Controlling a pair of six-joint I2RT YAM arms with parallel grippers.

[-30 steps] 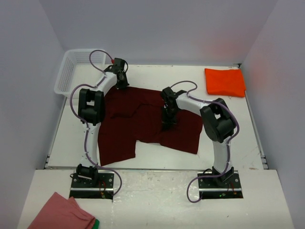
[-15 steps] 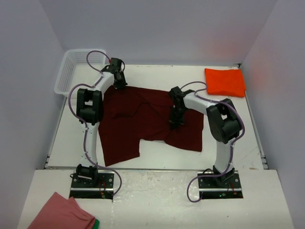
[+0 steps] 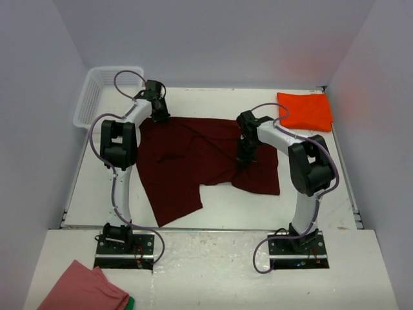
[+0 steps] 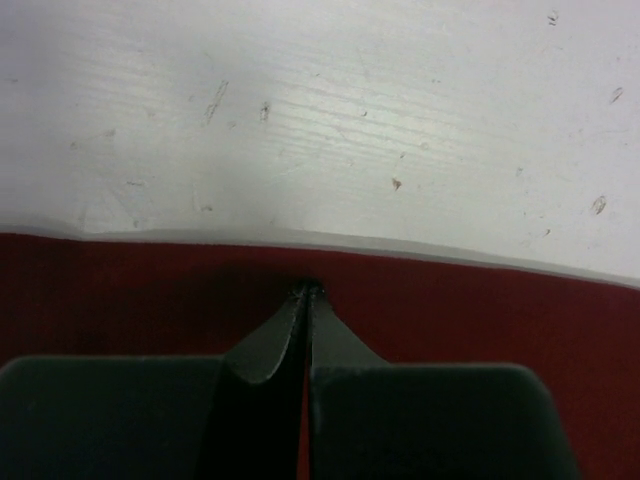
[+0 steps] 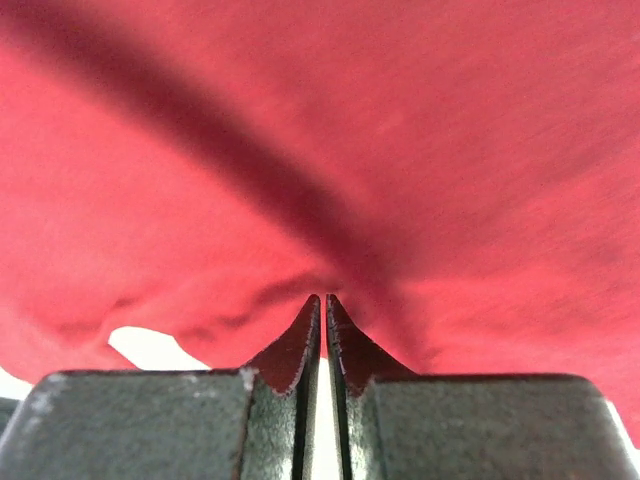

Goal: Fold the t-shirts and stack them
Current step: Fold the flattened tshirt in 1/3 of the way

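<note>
the maroon shirt (image 3: 193,161) lies spread and rumpled across the middle of the table (image 3: 213,210), its far left edge pinched in the closed left gripper (image 3: 158,115). a fold near its right side is nipped in the right gripper (image 3: 244,160), whose fingers stand all but together with cloth puckered at their tips. the orange shirt (image 3: 304,111) sits folded at the far right corner, well apart from the maroon one, with a basket (image 3: 90,103) at the far left and a pink cloth (image 3: 84,287) on the near ledge.
</note>
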